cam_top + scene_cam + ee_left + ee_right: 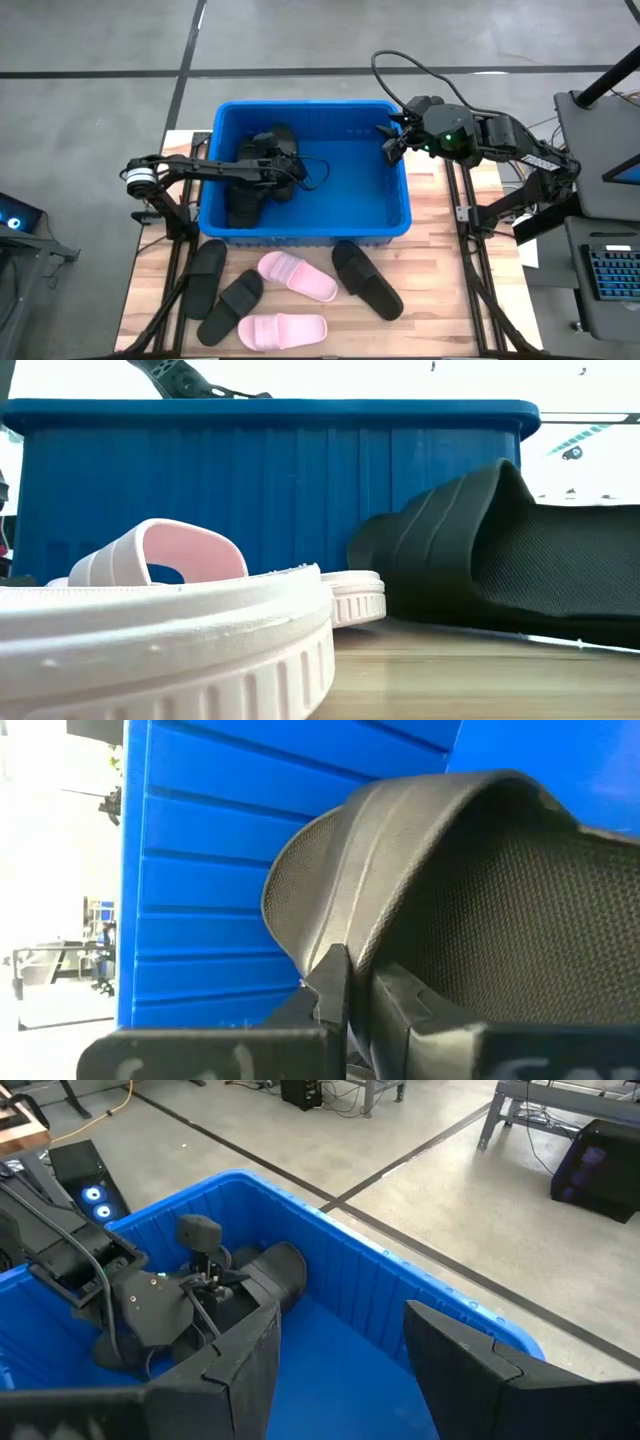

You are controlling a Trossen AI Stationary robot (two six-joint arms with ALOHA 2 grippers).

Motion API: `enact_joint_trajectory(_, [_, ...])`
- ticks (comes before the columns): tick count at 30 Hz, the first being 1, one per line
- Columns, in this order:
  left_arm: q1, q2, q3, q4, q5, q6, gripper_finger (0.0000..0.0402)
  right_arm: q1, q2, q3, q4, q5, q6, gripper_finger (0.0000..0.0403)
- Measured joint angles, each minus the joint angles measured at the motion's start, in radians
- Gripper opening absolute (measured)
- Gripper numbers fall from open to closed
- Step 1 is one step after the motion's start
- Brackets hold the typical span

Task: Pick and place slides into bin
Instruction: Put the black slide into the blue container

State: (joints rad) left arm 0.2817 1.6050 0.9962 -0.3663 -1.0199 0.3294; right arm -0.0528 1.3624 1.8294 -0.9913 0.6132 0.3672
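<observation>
Bright blue ribbed bin (400, 215), black slides (366, 279), two pale pink slides (297, 275).

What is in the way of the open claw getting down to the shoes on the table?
The bin's near wall. The open right gripper hangs over the bin's far right corner; the black slide lies on the table beyond that wall.

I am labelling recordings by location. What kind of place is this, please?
Probably a robotics lab or workshop: a bare concrete floor with marked lines, metal benches with cables, and a wooden table holding a bin.
</observation>
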Motion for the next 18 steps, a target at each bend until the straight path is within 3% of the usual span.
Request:
enact_joint_trajectory(8, [0.002, -0.029, -0.002, -0.009, 0.072, -0.003, 0.0000, 0.000, 0.000, 0.000, 0.000, 0.000, 0.000, 0.0201])
enact_joint_trajectory(12, [0.000, -0.033, -0.002, -0.037, 0.168, 0.000, 0.0000, 0.000, 0.000, 0.000, 0.000, 0.001, 0.000, 0.0201])
enact_joint_trajectory(18, [0.009, -0.030, -0.028, -0.026, 0.097, -0.009, 0.0000, 0.000, 0.001, 0.000, 0.000, 0.008, 0.000, 0.0201])
